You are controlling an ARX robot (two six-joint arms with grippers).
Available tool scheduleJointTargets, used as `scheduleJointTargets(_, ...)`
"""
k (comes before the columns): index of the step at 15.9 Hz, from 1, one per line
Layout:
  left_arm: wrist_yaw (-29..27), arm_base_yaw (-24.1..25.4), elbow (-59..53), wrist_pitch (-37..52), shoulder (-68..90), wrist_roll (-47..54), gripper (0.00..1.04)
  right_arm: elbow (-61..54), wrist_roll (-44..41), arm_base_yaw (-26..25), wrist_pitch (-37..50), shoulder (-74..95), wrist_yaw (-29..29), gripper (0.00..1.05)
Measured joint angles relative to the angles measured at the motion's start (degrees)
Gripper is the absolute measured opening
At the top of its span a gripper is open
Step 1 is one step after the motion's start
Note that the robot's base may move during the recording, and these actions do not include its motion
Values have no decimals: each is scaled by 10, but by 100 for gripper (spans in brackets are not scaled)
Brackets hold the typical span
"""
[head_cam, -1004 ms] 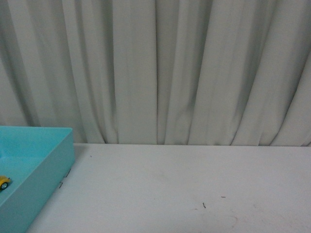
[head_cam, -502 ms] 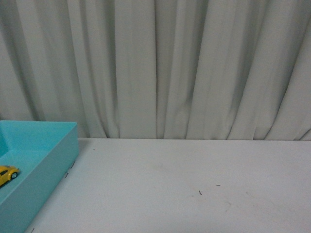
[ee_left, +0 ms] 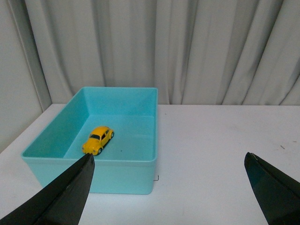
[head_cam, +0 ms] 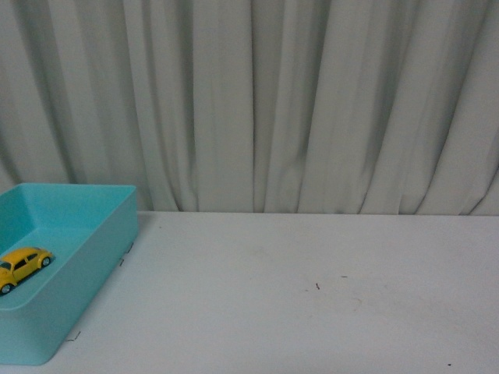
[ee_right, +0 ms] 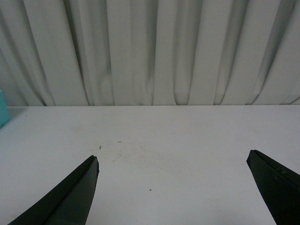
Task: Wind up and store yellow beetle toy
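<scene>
The yellow beetle toy [head_cam: 23, 265] [ee_left: 98, 139] rests on its wheels on the floor of a turquoise box [head_cam: 109, 241] [ee_left: 140, 122] at the table's left. My left gripper [ee_left: 168, 157] hangs open, back from the box's near wall and above the table, with nothing between its dark fingertips [ee_left: 75, 187]. My right gripper [ee_right: 172, 157] is open too, over bare white tabletop, holding nothing. Neither arm shows in the front view.
The white table [head_cam: 312, 296] carries a few small dark specks [head_cam: 317, 286]. A pale pleated curtain [head_cam: 257, 101] hangs along its far edge. A sliver of the box [ee_right: 2, 110] shows at the edge of the right wrist view.
The front view has shifted, so the box and the toy in it show further right and more fully than a second ago. The table edge sits higher in the picture.
</scene>
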Motion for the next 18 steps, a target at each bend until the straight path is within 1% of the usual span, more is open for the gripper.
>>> scheduleJointTargets(18, 0, 0, 0, 1, 0, 0, 98, 0, 0, 0, 2, 0, 0, 98)
